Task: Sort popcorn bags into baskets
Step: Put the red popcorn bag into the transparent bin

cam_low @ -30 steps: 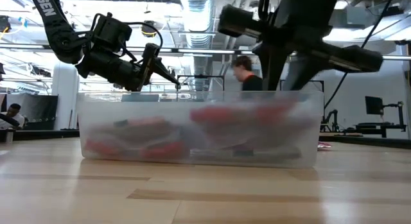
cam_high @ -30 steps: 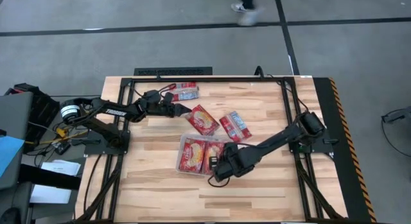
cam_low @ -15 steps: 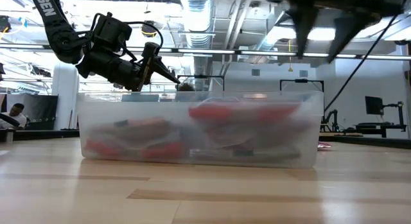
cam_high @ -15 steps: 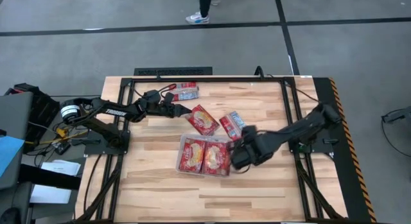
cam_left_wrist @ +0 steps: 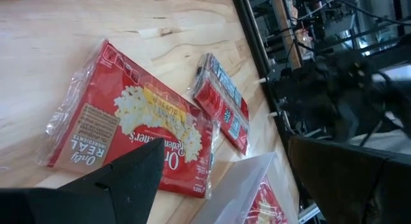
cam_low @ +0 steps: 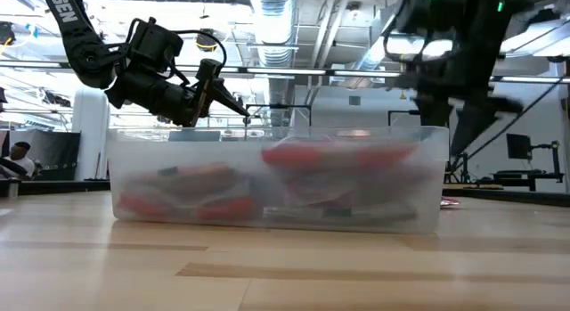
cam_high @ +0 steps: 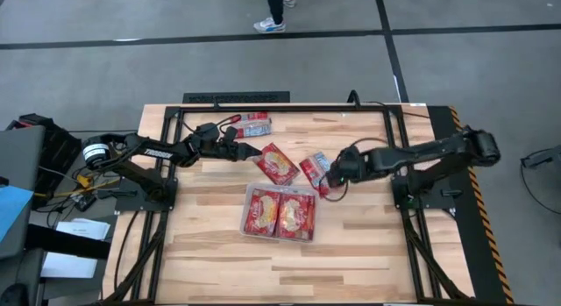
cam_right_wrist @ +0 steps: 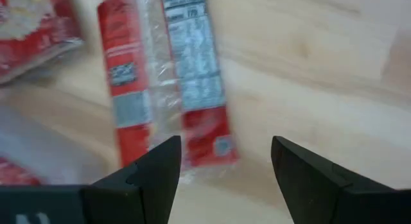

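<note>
The basket (cam_high: 279, 214), a clear tray, stands at mid-table with two red popcorn bags (cam_high: 263, 211) lying flat in it. A red bag (cam_high: 276, 163) lies flat on the table beyond the basket. A red and light blue bag (cam_high: 313, 168) lies to its right, and a third loose bag (cam_high: 255, 124) lies at the far edge. My left gripper (cam_high: 252, 151) hovers open, left of the red bag (cam_left_wrist: 128, 128). My right gripper (cam_high: 330, 178) is open above the red and blue bag (cam_right_wrist: 167, 89), touching nothing.
Black frame rails (cam_high: 396, 157) run along the table's left, right and far sides. Bare wood lies near the front edge (cam_high: 280, 271). A person's legs (cam_high: 276, 10) show on the floor beyond the table. In the low view the basket (cam_low: 276, 177) fills the middle.
My right gripper has risen from the basket's near right part and swung toward the table's far right, ending over the red and blue bag. A second bag now shows in the basket where the gripper stood. The left arm has kept still.
</note>
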